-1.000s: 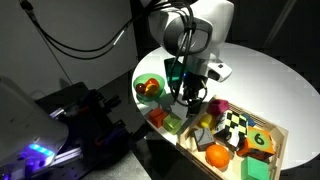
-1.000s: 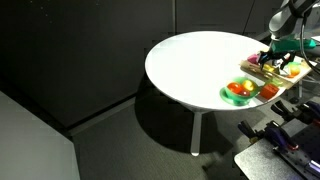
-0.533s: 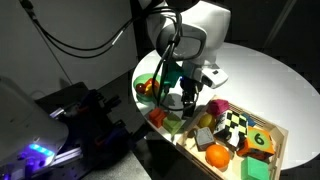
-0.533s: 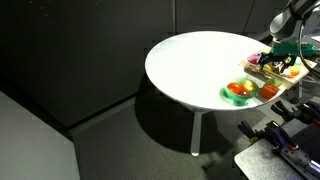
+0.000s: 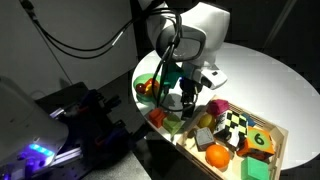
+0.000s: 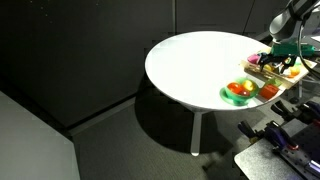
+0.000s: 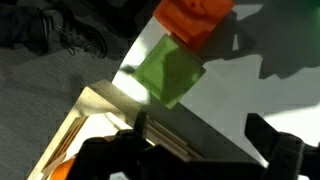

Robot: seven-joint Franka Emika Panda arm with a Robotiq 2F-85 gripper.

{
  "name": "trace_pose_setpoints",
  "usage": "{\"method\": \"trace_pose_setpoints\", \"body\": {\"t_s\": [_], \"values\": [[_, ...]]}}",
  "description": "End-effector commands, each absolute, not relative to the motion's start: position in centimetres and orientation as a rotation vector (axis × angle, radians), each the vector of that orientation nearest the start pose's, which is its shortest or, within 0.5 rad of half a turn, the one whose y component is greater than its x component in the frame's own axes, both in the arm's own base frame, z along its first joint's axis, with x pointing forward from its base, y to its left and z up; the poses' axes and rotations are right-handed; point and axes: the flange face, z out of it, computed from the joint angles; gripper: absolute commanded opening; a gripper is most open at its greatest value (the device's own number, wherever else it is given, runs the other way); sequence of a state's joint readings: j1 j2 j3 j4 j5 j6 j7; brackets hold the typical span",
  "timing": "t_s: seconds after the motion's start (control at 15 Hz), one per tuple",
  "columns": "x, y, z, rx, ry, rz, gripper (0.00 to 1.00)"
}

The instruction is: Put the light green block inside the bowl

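Observation:
The light green block [image 7: 170, 72] lies on the white table next to the orange cube [image 7: 195, 18], just outside the wooden tray's edge. In an exterior view the block [image 5: 173, 124] sits at the table's near edge beside the orange cube [image 5: 157, 116]. The green bowl [image 5: 140, 80] stands a little beyond them and holds orange and red pieces; it also shows in the other view [image 6: 228, 93]. My gripper [image 7: 200, 140] is open and empty and hovers above the table close to the block, as the exterior view [image 5: 181, 98] shows.
A shallow wooden tray [image 5: 283, 137] full of mixed toys, among them a darker green block [image 5: 261, 141] and an orange fruit [image 5: 218, 155], lies right beside the cubes. Its rim [image 7: 90, 110] runs under my left finger. The table edge is near.
The arm has shifted a little toward the bowl and lower over the cubes since a second ago. Nothing has moved in the last half second.

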State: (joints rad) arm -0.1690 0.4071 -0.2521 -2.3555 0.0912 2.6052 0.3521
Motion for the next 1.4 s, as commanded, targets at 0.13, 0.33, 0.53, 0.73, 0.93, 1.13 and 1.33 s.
{"method": "trace_pose_setpoints", "body": {"t_s": [0.13, 0.33, 0.53, 0.73, 0.93, 1.13, 1.33], "values": [[43.7, -21.2, 15.3, -2.861, 1.397, 0.238, 1.00], [42.9, -21.4, 15.4, -2.830, 1.450, 0.235, 1.00], [41.7, -21.5, 15.3, -2.801, 1.496, 0.237, 1.00], [40.6, -21.3, 14.8, -2.772, 1.536, 0.236, 1.00], [39.9, -21.1, 14.6, -2.729, 1.581, 0.213, 1.00], [39.9, -21.1, 14.6, -2.677, 1.627, 0.193, 1.00], [40.0, -21.3, 14.5, -2.638, 1.669, 0.185, 1.00]]}}
